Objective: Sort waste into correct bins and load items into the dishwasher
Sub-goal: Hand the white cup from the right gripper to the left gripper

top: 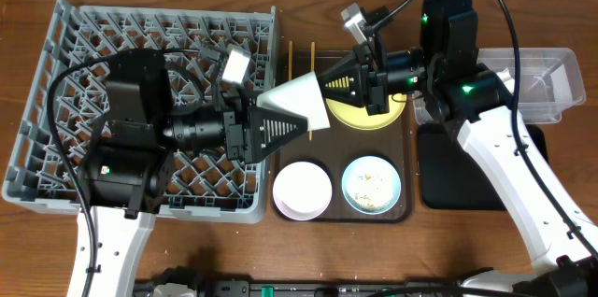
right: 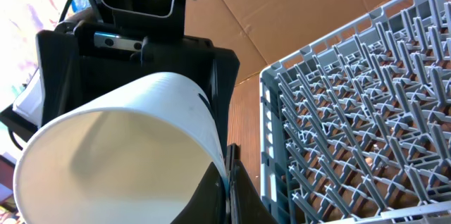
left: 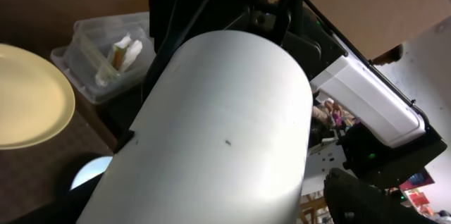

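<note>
- Dish rack: at the left end of the bench.
- My left gripper: jaws spread wide around the narrow base of the white cup, clasping it.
- White cup: held on its side in the air over the bench's middle, mouth toward the right edge.
- My right gripper: jaws nearly closed, pinching the cup's rim.
- Clear tub: at the far right corner, with the black tray just in front of it.

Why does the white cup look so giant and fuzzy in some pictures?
Left wrist view: the white cup is close to the lens, so it fills the frame and looks soft. Right wrist view: its rim looms big, while the grey rack is sharp. Overhead view: it looks small, evenly lit.
</note>
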`<state>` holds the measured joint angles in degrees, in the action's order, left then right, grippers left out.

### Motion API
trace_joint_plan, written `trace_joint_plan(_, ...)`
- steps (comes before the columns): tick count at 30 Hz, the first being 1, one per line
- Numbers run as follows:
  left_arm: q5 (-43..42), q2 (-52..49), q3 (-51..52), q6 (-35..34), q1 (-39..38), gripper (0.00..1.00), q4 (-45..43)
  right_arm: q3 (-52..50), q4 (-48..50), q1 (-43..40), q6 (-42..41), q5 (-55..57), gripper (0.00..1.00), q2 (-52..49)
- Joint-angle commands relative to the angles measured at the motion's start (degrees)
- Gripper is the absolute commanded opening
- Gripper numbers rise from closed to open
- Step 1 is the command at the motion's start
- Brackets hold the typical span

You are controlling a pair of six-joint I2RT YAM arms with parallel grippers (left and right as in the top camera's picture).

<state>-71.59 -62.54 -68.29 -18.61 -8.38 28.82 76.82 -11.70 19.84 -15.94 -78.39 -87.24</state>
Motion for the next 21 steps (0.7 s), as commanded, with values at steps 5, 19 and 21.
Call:
trace_joint_plan(5,0.9,0.1,-1.3,1.2,0.4,0.74,-1.6,0.8,-1.0,0.5,-0.3,1.0,0.01,0.7)
trace_joint_plan(19,18.2,0.2,-1.3,6.6,3.5,0.7,3.5,0.8,-7.6,-1.1,3.4,16.4,0.51,0.8)
trace_joint_plan(21,23.5,0.2,-1.3,7.6,6.0,0.7,7.1,0.8,-12.3,-2.0,4.6,25.3,0.53,0.9)
